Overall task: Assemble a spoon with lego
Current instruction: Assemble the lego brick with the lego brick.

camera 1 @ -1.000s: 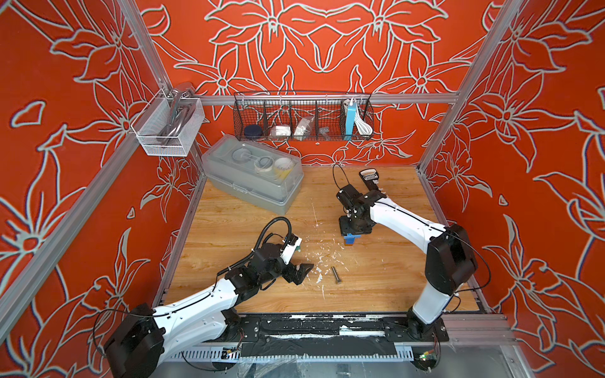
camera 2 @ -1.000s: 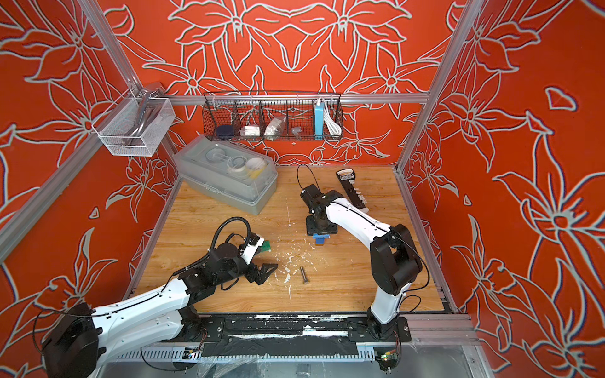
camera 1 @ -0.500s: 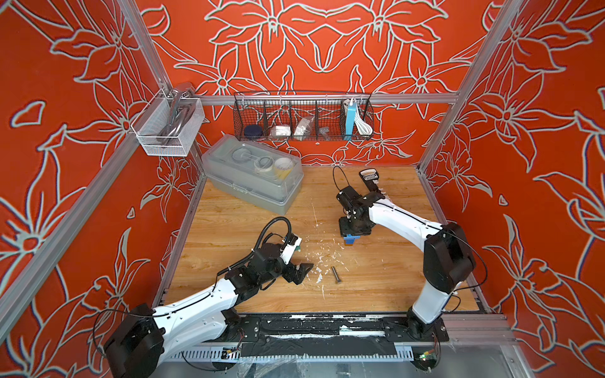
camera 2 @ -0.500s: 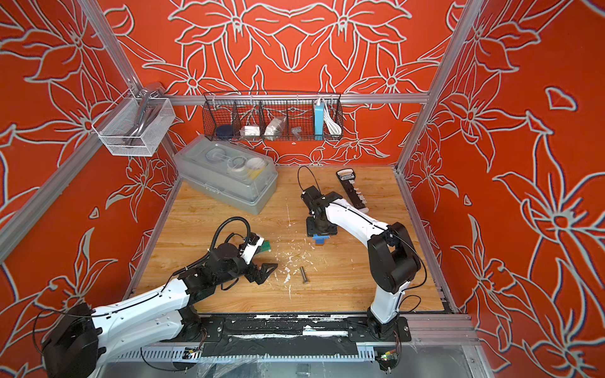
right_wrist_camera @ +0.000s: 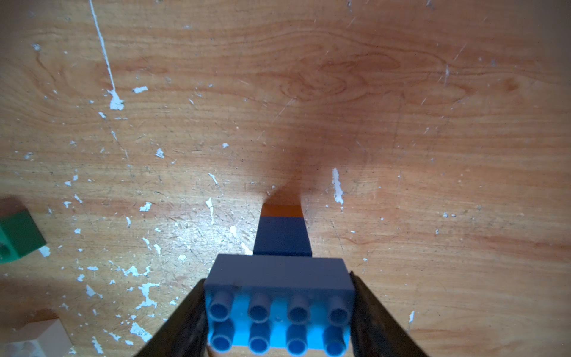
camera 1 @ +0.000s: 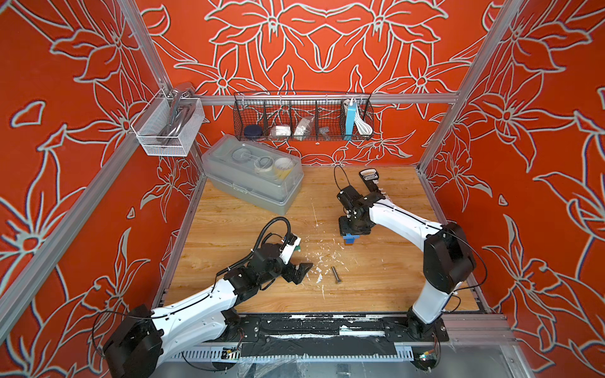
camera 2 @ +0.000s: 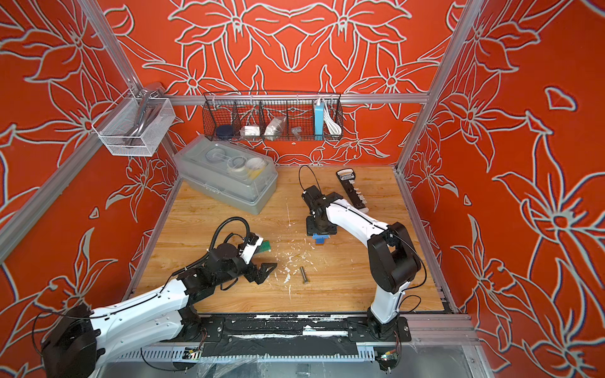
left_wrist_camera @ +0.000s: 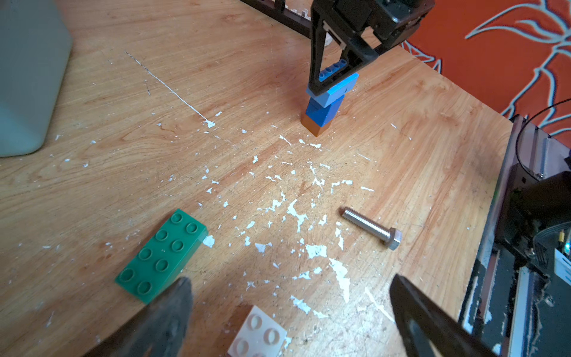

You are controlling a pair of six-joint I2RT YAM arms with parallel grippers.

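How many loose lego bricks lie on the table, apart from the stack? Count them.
2: a green brick beside the left pincer, a pale pink brick under it. Others may be hidden.

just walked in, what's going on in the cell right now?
The right gripper is clamped on a light blue brick sitting on top of a short stem of darker blue over brown, which stands upright on the table. The left gripper hangs open and empty near a loose green brick and a pale brick. A metal bolt lies nearby. The spoon's head is mostly not yet built.
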